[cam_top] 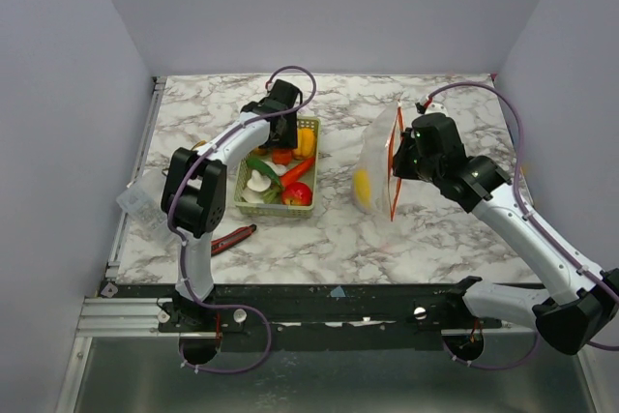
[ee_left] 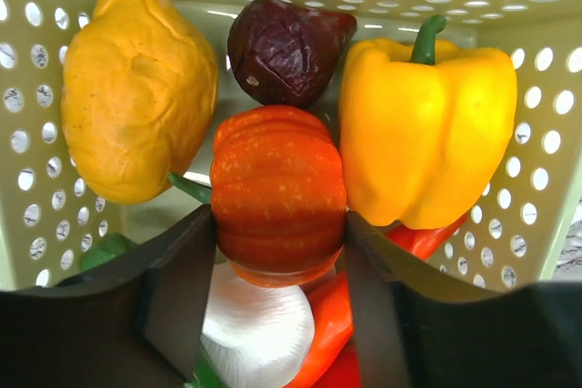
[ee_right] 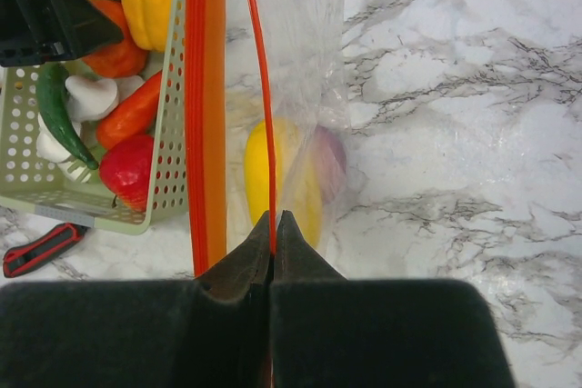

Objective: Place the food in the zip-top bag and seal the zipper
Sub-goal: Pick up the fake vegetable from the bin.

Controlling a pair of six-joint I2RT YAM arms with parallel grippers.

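The left gripper (ee_left: pixel 280 233) clamps an orange pumpkin (ee_left: pixel 277 179) sitting among other food in the basket (ee_left: pixel 536 179). The right gripper (ee_right: pixel 274 224) pinches one zipper (ee_right: pixel 259 88) strip, holding the bag (ee_right: pixel 305 43) upright and open beside the basket, with a yellow fruit (ee_right: pixel 291 179) inside.

Zip-top bag (cam_top: pixel 377 157): clear, crinkly, held upright on edge, right of the pale green basket (ee_right: pixel 168 193), mouth open. Zipper (ee_right: pixel 205 115): orange-red strip; its two lips are parted, and the thin lip is pinched in the closed right gripper (ee_right: pixel 273 224). Inside the bag, low down, are a yellow fruit (ee_right: pixel 273 179) and a purple piece (ee_right: pixel 329 165). The rest of the food is in the basket: orange pumpkin (ee_left: pixel 277 193) clamped between the left gripper (ee_left: pixel 280 224) fingers, yellow bell pepper (ee_left: pixel 423 134) to its right, dark purple piece (ee_left: pixel 286 50) behind it, lumpy yellow-orange piece (ee_left: pixel 136 93) to its left. Nearer the front are a white mushroom (ee_right: pixel 91 97), long red pepper, green chili pepper and red fruit (ee_right: pixel 127 170).
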